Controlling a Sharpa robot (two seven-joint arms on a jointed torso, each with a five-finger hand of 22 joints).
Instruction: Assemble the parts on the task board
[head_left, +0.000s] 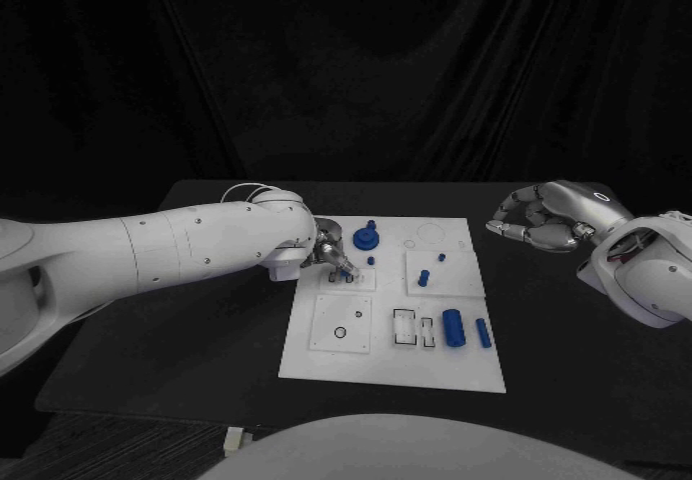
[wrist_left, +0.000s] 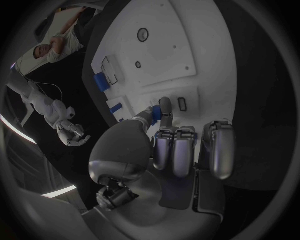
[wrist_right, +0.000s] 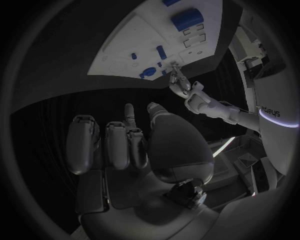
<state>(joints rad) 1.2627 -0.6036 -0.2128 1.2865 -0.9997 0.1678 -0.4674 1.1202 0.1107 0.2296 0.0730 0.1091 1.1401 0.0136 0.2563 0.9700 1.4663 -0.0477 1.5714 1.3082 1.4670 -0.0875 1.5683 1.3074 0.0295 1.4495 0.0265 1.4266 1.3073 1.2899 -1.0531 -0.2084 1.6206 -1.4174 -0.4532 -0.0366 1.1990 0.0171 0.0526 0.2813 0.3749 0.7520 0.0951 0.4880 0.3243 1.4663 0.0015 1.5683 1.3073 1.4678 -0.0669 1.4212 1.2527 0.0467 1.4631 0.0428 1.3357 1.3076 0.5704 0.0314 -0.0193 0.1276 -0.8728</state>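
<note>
I hold the left hand (head_left: 320, 256) over the task board (head_left: 392, 372)'s upper left area, pinching a small blue part (wrist_left: 165, 106) at its fingertips beside a rectangular slot (wrist_left: 182, 104). The right hand (head_left: 545, 222) hovers off the board's right edge, fingers curled in, grasping nothing. Progress, as I judge it: partial. A round blue part (head_left: 366, 238) and small pegs (head_left: 424, 277) stand in the board; two blue cylinders (head_left: 453, 327) lie loose near the lower right. The black desk (head_left: 173, 350) sits against dark curtains.

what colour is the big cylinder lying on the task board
Blue. The cylinder lies on the white task board; the head view shows it best.
</note>
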